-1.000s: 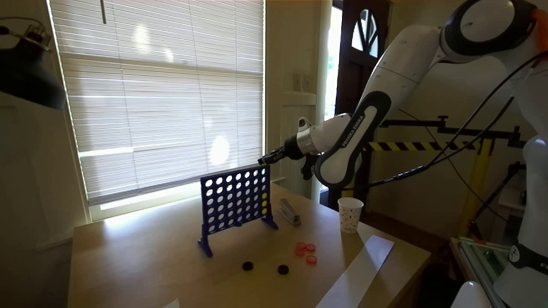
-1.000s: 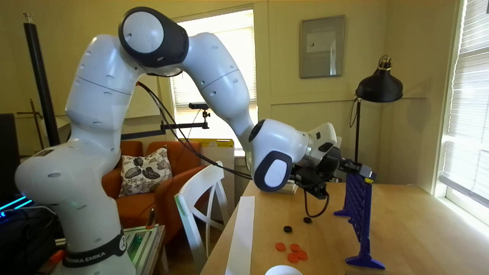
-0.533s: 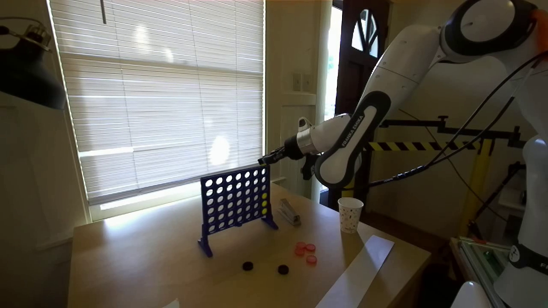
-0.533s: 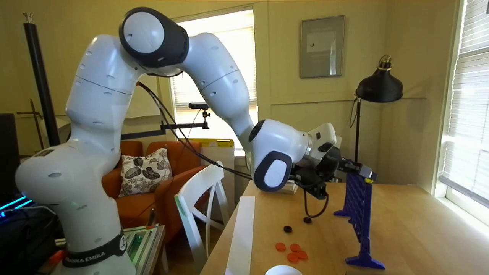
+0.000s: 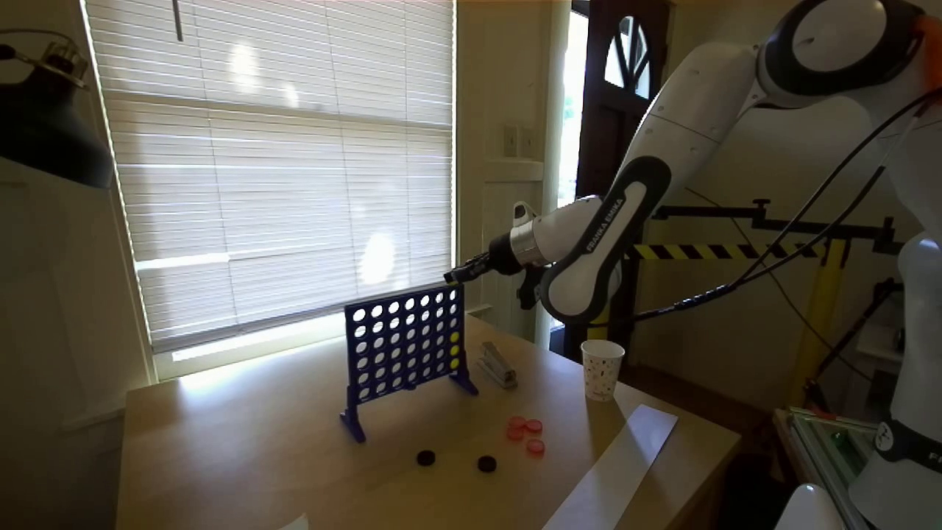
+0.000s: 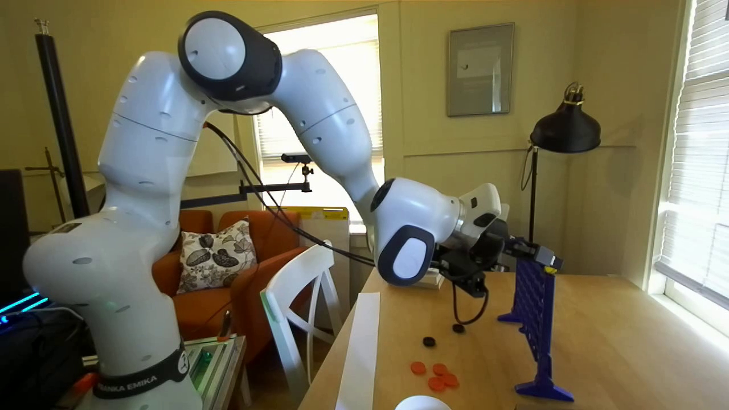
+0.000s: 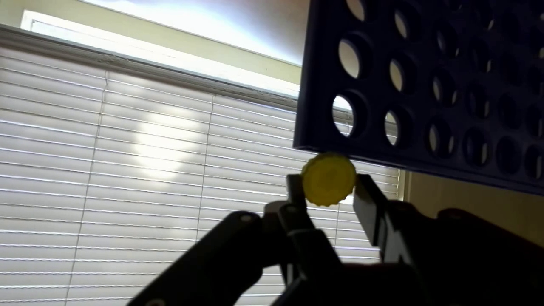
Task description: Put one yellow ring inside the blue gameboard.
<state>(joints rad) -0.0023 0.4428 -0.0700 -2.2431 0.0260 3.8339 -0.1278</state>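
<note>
Dark blue plastic makes the gameboard [image 5: 402, 332], which in an exterior view stands upright on the wooden bench [image 5: 243, 456]; in its end column three yellow tokens [image 5: 454, 350] fill the lowest three holes. Over the top corner of this same end is the claw [image 5: 450, 279]. Near the foot lies a stapler [image 5: 498, 365]; farther stands a speckled paper cup [image 5: 602, 371], whose bottom is hidden, so what it holds I cannot tell. Four red tokens [image 5: 535, 447] lie near together, two black tokens [image 5: 486, 464] a little apart, and a long white strip [image 5: 614, 467] runs near the bench edge. A wide stretch of wood spreads between the gameboard and the left edge of the bench. In an exterior view the yellow ring [image 6: 550, 270] is under the tip of the claw, at the upper edge of the gameboard, seen almost from its narrow side; between it and the window blinds [image 6: 700, 171] lies a broad band of bench. In the wrist view the claw is narrowed on the yellow ring, its two fingers [image 7: 369, 208] holding it at opposite sides of the rim. From here the ring meets the gameboard's edge near the corner; whether part of it is inside the slot, I cannot tell.
</note>
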